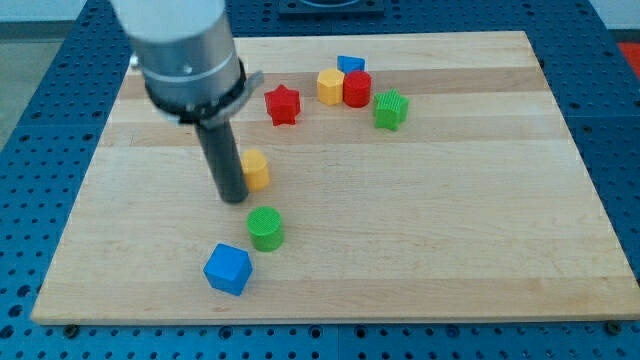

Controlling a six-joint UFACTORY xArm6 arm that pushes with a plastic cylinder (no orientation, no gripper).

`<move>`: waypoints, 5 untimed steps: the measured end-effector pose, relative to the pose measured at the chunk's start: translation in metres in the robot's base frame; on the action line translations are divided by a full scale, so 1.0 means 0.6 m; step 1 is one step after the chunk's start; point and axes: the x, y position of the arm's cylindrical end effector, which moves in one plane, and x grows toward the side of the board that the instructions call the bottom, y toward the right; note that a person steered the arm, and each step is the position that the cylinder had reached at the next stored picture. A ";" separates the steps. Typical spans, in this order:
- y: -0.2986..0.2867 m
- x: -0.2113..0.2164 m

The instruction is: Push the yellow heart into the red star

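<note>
Where it meets the table [450, 250], my tip [233, 198], a plain rod tool holding nothing, touches the yellow heart [256, 170] just right of it.

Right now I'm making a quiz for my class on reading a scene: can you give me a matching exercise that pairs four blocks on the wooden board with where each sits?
Column one:
1. red star block
2. blue cube block
3. green cylinder block
4. yellow heart block

Column two:
A. nearest the view's bottom edge
B. just to the view's right of my tip
C. toward the view's top, left of the yellow hexagon block
D. between the yellow heart and the blue cube

Pairs: 1-C, 2-A, 3-D, 4-B
</note>
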 end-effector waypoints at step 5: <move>0.035 -0.063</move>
